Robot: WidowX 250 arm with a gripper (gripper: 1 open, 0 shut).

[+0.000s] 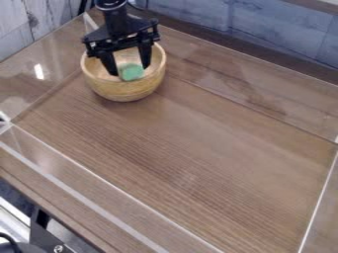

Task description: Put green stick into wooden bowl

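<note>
The round tan wooden bowl (125, 79) stands at the back left of the table. A bright green stick (132, 71) lies inside it, only partly visible behind the fingers. My black gripper (123, 51) hangs directly over the bowl with its fingers spread wide, both fingertips down inside the bowl near its middle. The green stick is below the fingers and free of them.
A wood-grain table top (199, 148) is enclosed by clear plastic walls (79, 193) along the front and sides. A grey tiled wall runs behind. Dark equipment shows at the bottom left corner.
</note>
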